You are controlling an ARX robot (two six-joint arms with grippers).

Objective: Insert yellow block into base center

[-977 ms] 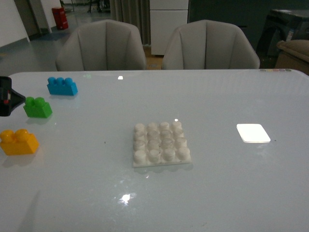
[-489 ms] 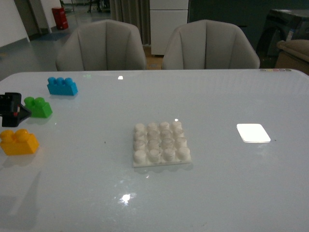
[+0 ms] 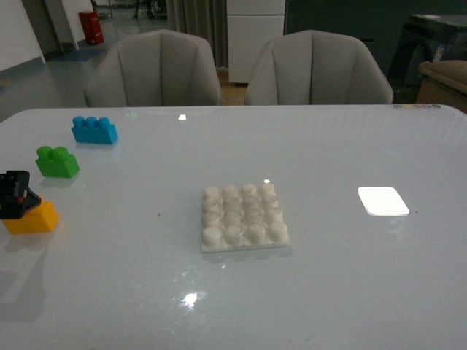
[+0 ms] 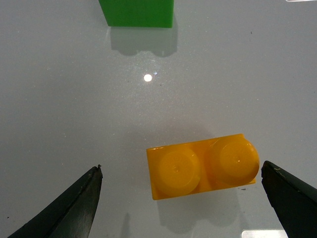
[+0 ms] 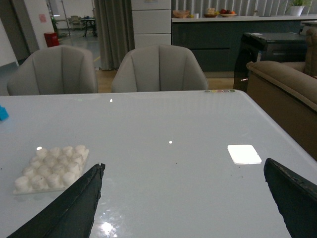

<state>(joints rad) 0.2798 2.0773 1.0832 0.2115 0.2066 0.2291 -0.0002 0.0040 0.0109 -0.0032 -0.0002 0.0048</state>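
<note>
Hovering at worktop (image 3: 328,146) left edge, left end effector (image 4: 181,166) released astride yellow block (image 4: 203,166), right end effector (image 5: 183,163) released, base (image 3: 244,215) mid-worktop.

Dim room; ceiling-light glare spots on the glossy table (image 3: 328,146); soft shadows.

front cam faces far edge of table (image 3: 328,146), left wrist cam close above yellow block (image 4: 203,166), looking down, right wrist cam low, shares base (image 5: 52,168) with front

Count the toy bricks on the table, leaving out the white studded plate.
3, all at the left: the blue brick farthest back, the green brick nearer, and the yellow block nearest, under the open left gripper. None seems hidden.
</note>
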